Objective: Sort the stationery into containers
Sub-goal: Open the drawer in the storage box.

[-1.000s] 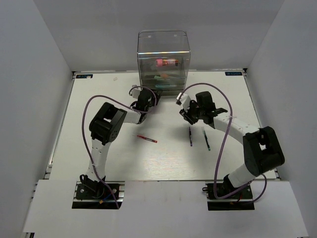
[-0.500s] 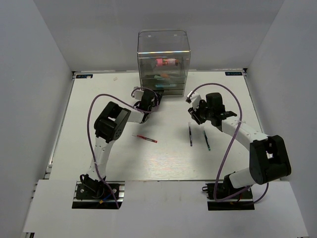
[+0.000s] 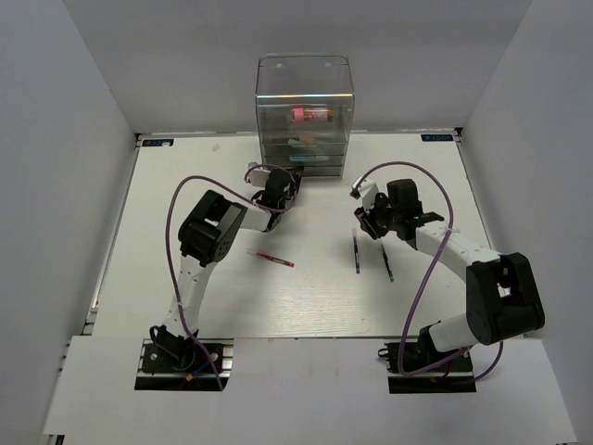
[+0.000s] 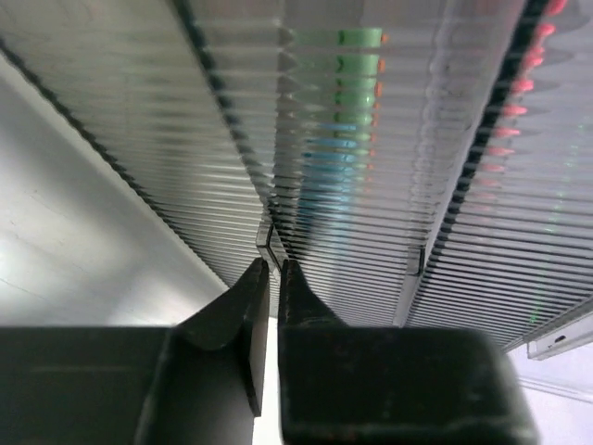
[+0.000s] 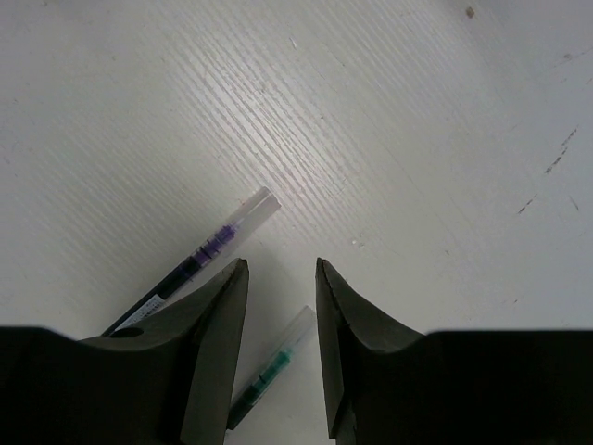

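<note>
The left jaws are pinched almost together, only a thin slit between them, with the small clear tab (image 4: 269, 243) of a drawer (image 4: 352, 139) between their tips. That tab is thin, slick plastic, so the hold is likely shallow. A straight pull along the drawer's run should suit it better than any twist. The drawer belongs to the tall clear cabinet (image 3: 304, 83) at the far side of the surface (image 3: 185, 185). The cabinet looks light, and it may slide forward rather than let the drawer out. A pink marker (image 3: 311, 115) lies in an upper drawer, and green and blue ones show blurred through the ribbed front.

The right jaws stand partly open above the surface and hold nothing. Below them lie two thin dark pens. The one with green ink (image 5: 274, 363) shows in the gap between the jaws, and the one with purple bands (image 5: 208, 248) lies just beside the left-hand tip. Both look stiff, light and round, so they will probably roll or skid if nudged. The best hold would be across the barrel near its middle, not on the clear cap end. The two pens lie near each other, so closing on one could knock the other.

A thin red pen (image 3: 274, 259) lies apart, nearer the left arm.
</note>
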Available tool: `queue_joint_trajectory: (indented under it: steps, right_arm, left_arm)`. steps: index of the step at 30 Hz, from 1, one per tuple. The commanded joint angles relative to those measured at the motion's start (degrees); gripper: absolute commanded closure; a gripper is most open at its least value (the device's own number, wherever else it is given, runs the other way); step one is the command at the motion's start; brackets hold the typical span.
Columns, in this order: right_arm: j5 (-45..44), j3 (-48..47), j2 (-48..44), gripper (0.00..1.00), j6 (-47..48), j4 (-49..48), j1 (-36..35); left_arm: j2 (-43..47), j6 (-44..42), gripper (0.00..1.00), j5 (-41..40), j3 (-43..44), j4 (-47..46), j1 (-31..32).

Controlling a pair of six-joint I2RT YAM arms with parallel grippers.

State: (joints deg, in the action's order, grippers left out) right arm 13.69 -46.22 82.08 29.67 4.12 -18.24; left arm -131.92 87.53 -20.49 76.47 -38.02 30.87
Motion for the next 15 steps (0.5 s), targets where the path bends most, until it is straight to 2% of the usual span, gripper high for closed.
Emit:
queue_joint_trajectory:
  steps: [1, 6, 8, 15]
  right_arm:
    - [1.1, 0.6, -1.9, 0.59, -1.0, -1.0, 0.6]
    - [1.2, 1.0, -1.9, 0.59, -0.8, -0.9, 0.6]
    - [1.2, 1.1, -1.9, 0.59, -0.8, -0.8, 0.5]
    - [1.5, 2.2, -2.2, 0.59, -0.8, -0.8, 0.6]
  left_arm:
    - [-0.8, -0.2, 0.91, -3.2, -0.6, -7.8, -0.6]
    - [-0.8, -0.2, 0.91, -3.2, -0.6, -6.8, -0.6]
    - [-0.8, -0.2, 1.00, -3.2, -0.6, -6.8, -0.6]
    - [0.6, -0.7, 1.00, -2.6, -3.6, -7.4, 0.0]
